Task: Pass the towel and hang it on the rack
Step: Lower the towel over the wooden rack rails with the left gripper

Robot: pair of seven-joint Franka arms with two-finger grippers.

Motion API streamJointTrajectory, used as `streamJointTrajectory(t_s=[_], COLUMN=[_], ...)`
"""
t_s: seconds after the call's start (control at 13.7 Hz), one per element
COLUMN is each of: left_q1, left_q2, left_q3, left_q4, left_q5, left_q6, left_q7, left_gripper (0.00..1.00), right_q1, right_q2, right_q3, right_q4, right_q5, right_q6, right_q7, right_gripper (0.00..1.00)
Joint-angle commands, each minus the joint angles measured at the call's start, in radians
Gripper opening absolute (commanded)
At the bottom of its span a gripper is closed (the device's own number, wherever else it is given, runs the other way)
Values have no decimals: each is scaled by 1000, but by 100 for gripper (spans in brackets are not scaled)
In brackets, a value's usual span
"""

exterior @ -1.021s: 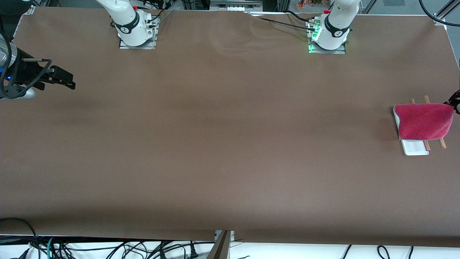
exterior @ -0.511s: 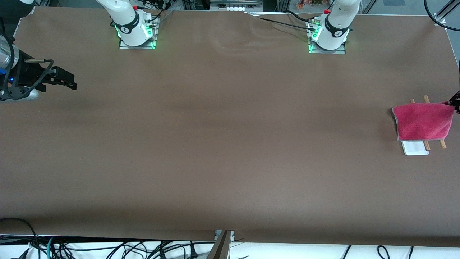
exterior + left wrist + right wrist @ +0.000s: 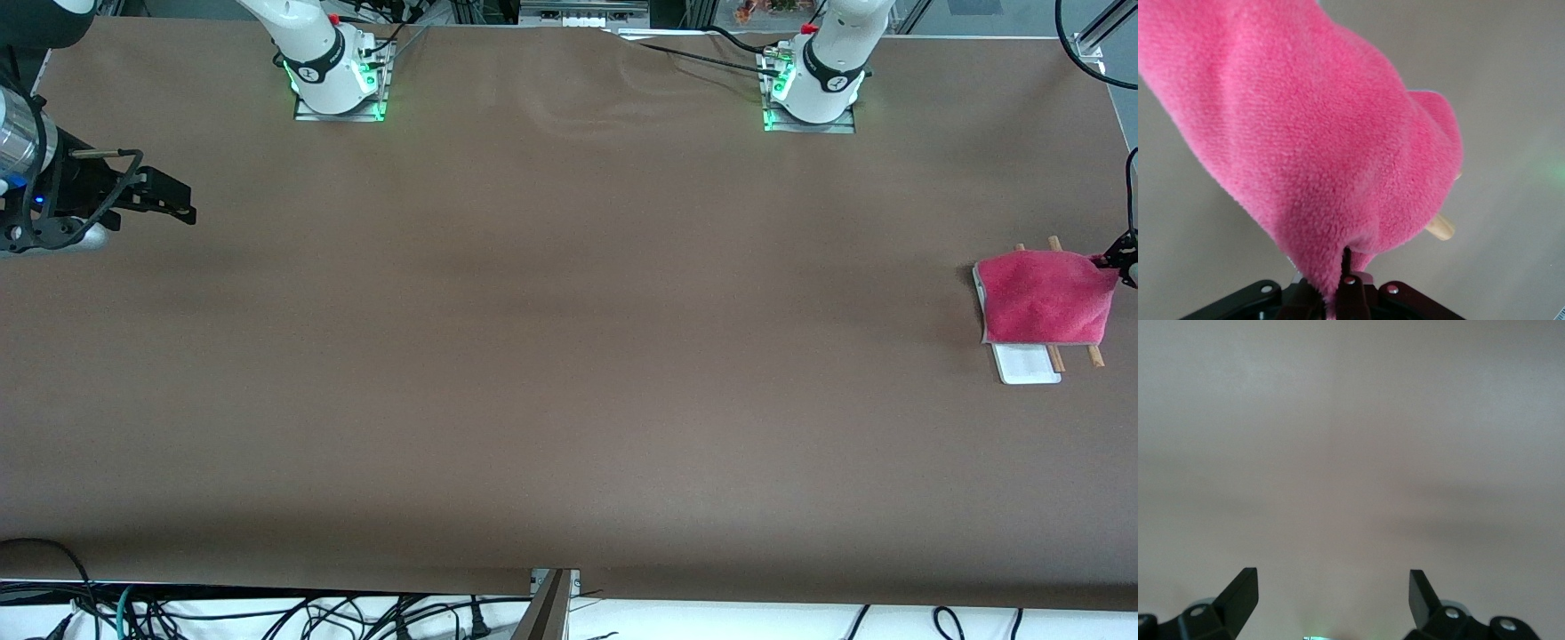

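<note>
Though pinched, one towel (image 3: 1045, 298), two rods (image 3: 1055, 357).

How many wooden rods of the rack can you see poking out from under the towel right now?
2: both rods lie side by side across the rack, ends showing past the towel the left gripper grips.

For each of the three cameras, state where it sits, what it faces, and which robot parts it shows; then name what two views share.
Front view: high across the table, facing both bases; shows the open right gripper at its end and the left gripper.
Left wrist view: on the left wrist, facing the pink-red terry towel pinched in the shut left gripper.
Right wrist view: on the right wrist, facing bare brown table; open right gripper.
Shared: front and left wrist views show the towel draped over the wooden-rod rack.
</note>
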Motion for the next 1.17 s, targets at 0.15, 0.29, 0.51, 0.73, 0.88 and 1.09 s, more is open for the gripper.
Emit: streamJointTrajectory(t_s=[0.15, 0.29, 0.51, 0.73, 0.88, 1.09], left_q1=[18, 23, 23, 15, 9, 9], left_q2=[35, 37, 42, 25, -32, -130], left_q3=[-6, -6, -6, -15, -29, -119], left_q4=[31, 31, 53, 112, 136, 153], left_q5=[9, 7, 7, 6, -43, -54], left_q6=[18, 19, 19, 7, -7, -125], left_q7=[24, 23, 23, 20, 17, -20], left_gripper=[99, 100, 100, 100, 100, 100], right_q1=[-3, -2, -3, -3, -3, -3], right_q2=[5, 7, 7, 7, 7, 7], right_q3=[1, 1, 0, 1, 0, 0], right_q4=[16, 14, 13, 11, 11, 13], right_q5=[4, 5, 5, 5, 5, 5], right_q6=[-7, -4, -7, -4, -5, -5], right_q7=[-6, -6, -7, -6, -6, -6], right_gripper=[100, 100, 100, 100, 100, 100])
